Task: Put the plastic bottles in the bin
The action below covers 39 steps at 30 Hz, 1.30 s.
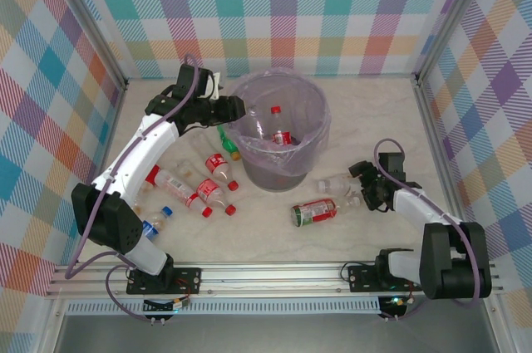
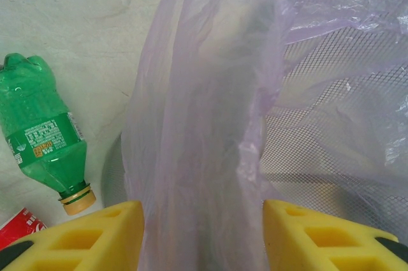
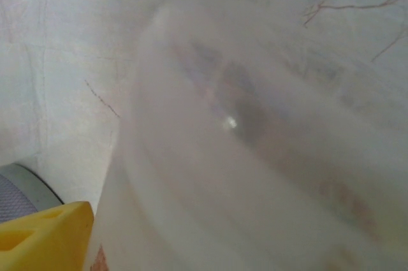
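From above, the left gripper (image 1: 235, 107) is at the left rim of the bin (image 1: 281, 174). Its jaws point at the lilac bag (image 1: 316, 108) that lines the bin. Inside the bin, beyond the jaws, lies a red-capped bottle (image 1: 280, 132). Below this gripper, on the table (image 1: 374, 120), lie a green bottle (image 1: 226, 140) and several red-labelled bottles (image 1: 218, 167). A blue-capped bottle (image 1: 155, 223) is near the base of the arm.

The right gripper (image 1: 359, 189) is low over the table. A clear bottle (image 1: 337, 187) lies on its side directly in front of its jaws, touching them or almost touching. From this view I cannot tell how wide these jaws stand. A can with a red and green label (image 1: 314, 212) lies near the clear bottle, farther from the jaws.

In the left wrist view, the two yellow fingers (image 2: 95, 236) stand partly apart. A thick fold of the lilac bag fills the whole gap between them and meets both inner faces. I cannot tell if the jaws press it. Beyond the jaws to the right, the grey mesh wall (image 2: 344, 111) of the bin shows through the bag. To the left of the jaws the green bottle lies on the table, with its cap toward the near finger, close to it but apart.

In the right wrist view, one yellow finger (image 3: 48, 236) is in the lower left corner. The clear bottle, very near and blurred, is just beside it. The other finger is hidden, so I cannot tell the width of the jaws or whether they hold the bottle.
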Each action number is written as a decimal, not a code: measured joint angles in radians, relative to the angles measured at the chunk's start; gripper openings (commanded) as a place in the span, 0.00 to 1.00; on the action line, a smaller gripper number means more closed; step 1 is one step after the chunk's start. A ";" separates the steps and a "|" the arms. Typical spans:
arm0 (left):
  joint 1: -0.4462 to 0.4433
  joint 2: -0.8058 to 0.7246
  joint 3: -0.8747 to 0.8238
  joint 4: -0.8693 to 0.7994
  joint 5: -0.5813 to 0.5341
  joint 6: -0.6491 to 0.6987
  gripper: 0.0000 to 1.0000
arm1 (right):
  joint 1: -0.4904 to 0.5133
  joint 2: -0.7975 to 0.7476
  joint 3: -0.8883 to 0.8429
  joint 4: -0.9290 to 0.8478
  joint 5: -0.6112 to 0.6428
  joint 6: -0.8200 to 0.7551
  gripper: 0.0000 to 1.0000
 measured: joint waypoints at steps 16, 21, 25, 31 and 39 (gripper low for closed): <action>0.004 0.000 0.000 0.000 0.000 0.014 0.51 | -0.202 -0.107 0.053 0.085 -0.077 0.010 0.59; 0.004 0.000 0.000 0.000 0.000 0.014 0.51 | -0.291 -0.196 0.114 0.058 -0.151 -0.010 0.55; 0.004 0.000 0.000 0.000 0.001 0.014 0.51 | -0.325 -0.281 0.174 -0.032 -0.185 -0.090 0.54; 0.004 0.008 0.012 -0.001 0.001 0.014 0.51 | -0.330 -0.404 0.266 -0.218 -0.188 -0.264 0.54; 0.004 0.008 0.012 -0.002 -0.002 0.018 0.52 | -0.330 -0.464 0.396 -0.426 -0.275 -0.459 0.55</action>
